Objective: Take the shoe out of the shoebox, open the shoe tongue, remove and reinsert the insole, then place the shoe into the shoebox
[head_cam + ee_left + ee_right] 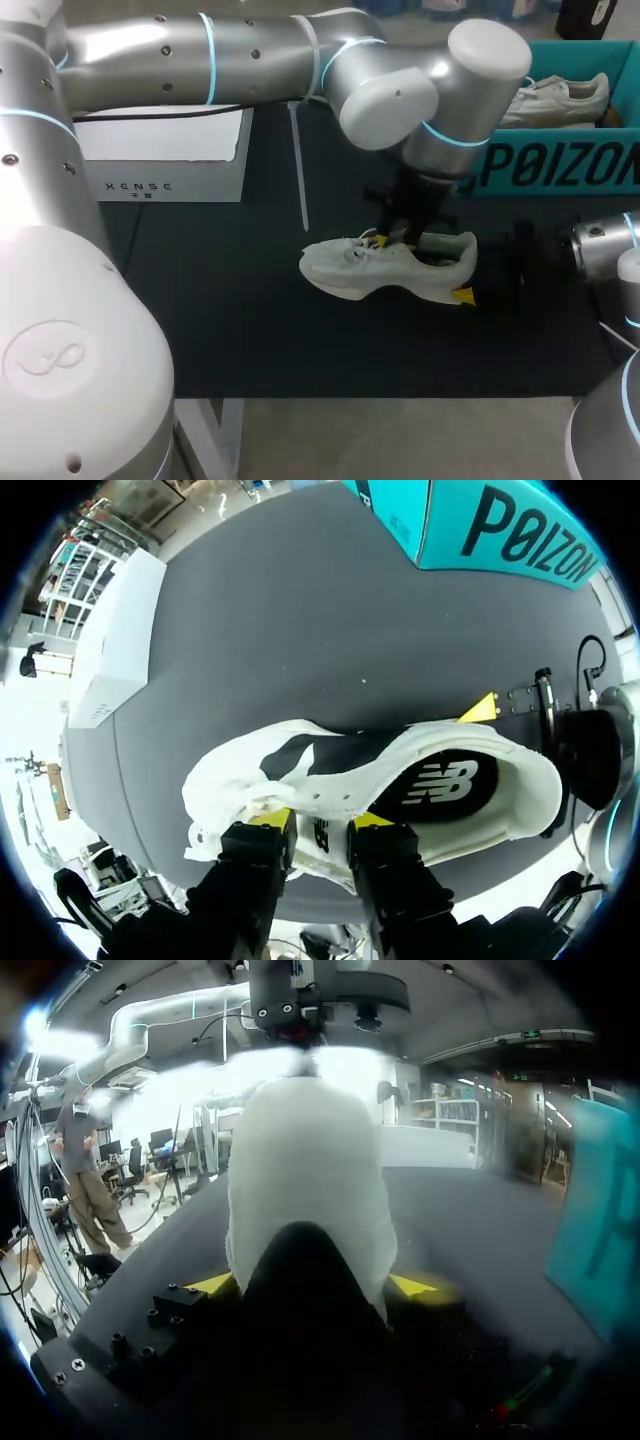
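A pale sneaker point(385, 268) lies on its sole on the black mat, toe toward my left. My left gripper point(395, 238) comes down over its lacing. Seen from the left wrist, this gripper point(320, 820) is open astride the shoe tongue point(325, 832), one yellow tip on each side, and the dark insole point(440, 785) shows in the opening. My right gripper point(468, 268) is at the heel. In the right wrist view it point(315, 1285) holds the heel of the sneaker point(305, 1180) between both yellow fingertips point(215, 1282). The teal shoebox point(560, 165) stands at the back right.
A second pale shoe point(560, 98) lies in the shoebox. A white box point(170, 160) sits at the back left, with a thin white strip point(298, 165) beside it. The black mat point(230, 300) is bare left of and in front of the sneaker.
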`<state>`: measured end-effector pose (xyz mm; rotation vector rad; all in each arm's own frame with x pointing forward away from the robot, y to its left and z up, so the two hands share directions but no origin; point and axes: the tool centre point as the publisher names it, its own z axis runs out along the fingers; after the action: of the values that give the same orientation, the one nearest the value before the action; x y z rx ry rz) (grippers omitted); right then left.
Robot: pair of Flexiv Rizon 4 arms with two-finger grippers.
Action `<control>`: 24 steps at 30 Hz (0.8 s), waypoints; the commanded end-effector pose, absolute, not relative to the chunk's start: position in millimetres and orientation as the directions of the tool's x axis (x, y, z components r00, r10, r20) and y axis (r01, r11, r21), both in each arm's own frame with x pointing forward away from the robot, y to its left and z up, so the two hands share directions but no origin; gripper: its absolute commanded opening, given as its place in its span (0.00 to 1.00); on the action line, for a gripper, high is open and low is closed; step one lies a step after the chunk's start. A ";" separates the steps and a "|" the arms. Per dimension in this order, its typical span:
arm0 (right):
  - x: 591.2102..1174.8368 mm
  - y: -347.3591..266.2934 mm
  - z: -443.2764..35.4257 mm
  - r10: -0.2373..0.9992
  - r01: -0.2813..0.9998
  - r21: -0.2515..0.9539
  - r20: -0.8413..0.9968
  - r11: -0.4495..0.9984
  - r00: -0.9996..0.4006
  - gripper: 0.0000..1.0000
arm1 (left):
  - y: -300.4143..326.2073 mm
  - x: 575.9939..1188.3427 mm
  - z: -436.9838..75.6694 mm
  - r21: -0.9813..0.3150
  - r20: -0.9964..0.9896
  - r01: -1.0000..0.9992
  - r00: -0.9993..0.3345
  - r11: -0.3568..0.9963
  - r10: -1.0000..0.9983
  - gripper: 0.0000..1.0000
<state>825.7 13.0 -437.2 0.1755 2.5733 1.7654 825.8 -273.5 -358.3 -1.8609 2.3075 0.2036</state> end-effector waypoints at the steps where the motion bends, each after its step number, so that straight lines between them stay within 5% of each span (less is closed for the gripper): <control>1: 827.7 16.5 -444.1 0.102 0.085 0.930 0.052 0.357 -0.993 0.00 | -260.9 823.8 -345.8 -0.023 -0.212 -0.979 -0.194 0.203 -0.958 0.00; 22: 827.7 16.5 -444.1 0.102 0.085 0.930 0.052 0.357 -0.993 0.00 | -197.5 824.6 -316.0 -0.067 -0.137 -0.997 -0.026 0.035 -0.990 0.00; 24: 827.7 16.5 -444.1 0.102 0.085 0.930 0.052 0.357 -0.993 0.00 | -199.3 825.9 -317.7 -0.060 -0.118 -0.998 -0.026 0.034 -0.993 0.41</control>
<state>825.7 13.0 -437.3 0.1753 2.5734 1.7652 824.9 -208.8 -315.7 -2.0700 2.1247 0.1139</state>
